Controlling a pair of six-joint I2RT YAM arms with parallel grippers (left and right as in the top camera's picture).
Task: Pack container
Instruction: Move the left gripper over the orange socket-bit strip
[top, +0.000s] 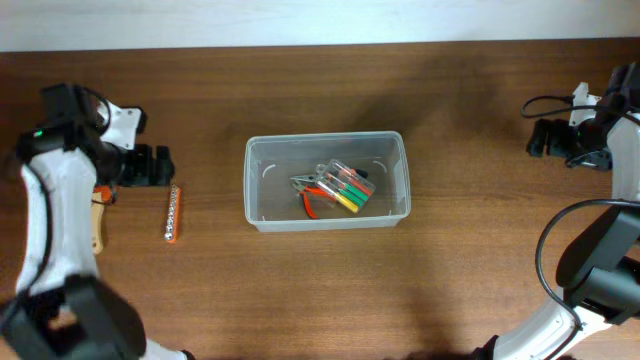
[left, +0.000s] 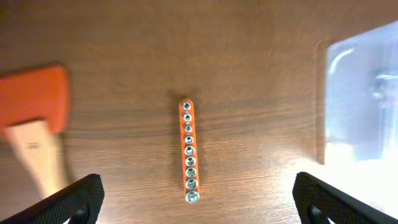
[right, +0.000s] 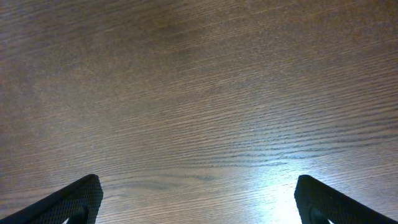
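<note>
The clear plastic container (top: 327, 181) stands mid-table; its edge shows in the left wrist view (left: 360, 99). Inside lie orange-handled pliers (top: 313, 197) and a small clear case with coloured pieces (top: 350, 186). An orange socket rail (top: 172, 212) lies on the table left of the container; in the left wrist view (left: 188, 148) it lies ahead of my open, empty left gripper (left: 198, 211). That gripper (top: 150, 166) hovers just above-left of the rail. An orange-headed mallet with a wooden handle (left: 34, 118) lies further left. My right gripper (top: 545, 138) is open and empty at the far right.
The right wrist view shows only bare wood grain (right: 199, 93) between the fingers. A black cable (top: 548, 103) loops near the right arm. The mallet's handle (top: 97, 225) is partly hidden under the left arm.
</note>
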